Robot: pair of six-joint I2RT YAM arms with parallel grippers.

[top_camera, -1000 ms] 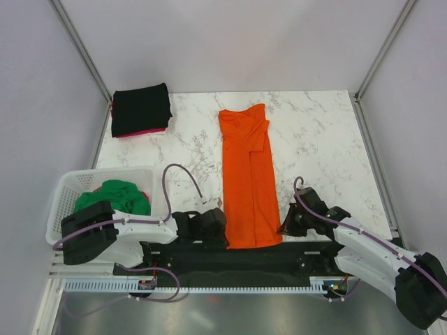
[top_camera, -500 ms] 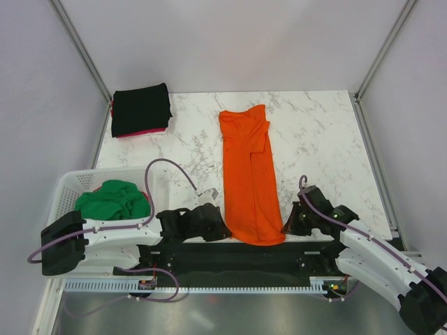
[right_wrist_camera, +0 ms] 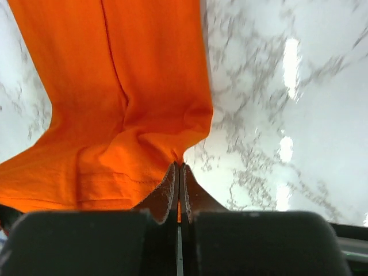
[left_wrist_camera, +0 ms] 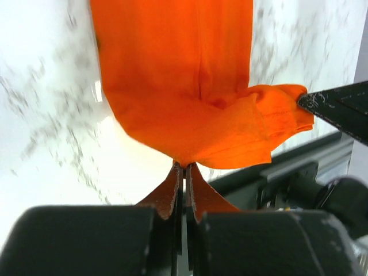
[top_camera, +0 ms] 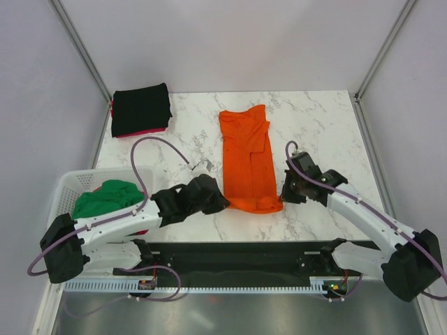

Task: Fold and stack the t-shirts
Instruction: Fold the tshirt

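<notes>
Open marble table [top_camera: 321, 125] right of orange t-shirt [top_camera: 244, 153], white basket [top_camera: 105, 172] blocking near-left — folded stack [top_camera: 140, 109] in far-left corner

A white marble-patterned worktop [top_camera: 321, 132] with grey veins lies under both pairs of jaws and runs beyond them to a plain pale back wall [top_camera: 230, 42]. One pale side wall [top_camera: 42, 105] stands well outside the left jaws, and another side wall [top_camera: 419, 118] stands outside the right jaws. Metal frame posts [top_camera: 82, 49] rise at the far corners. Behind the jaws, along the near edge, lie a black base plate [top_camera: 237, 259], a white slotted duct [top_camera: 223, 285] and a brushed grey metal surface [top_camera: 230, 314]. In the right wrist view, bright glare patches [right_wrist_camera: 290, 57] mark the worktop just right of the right jaws.
</notes>
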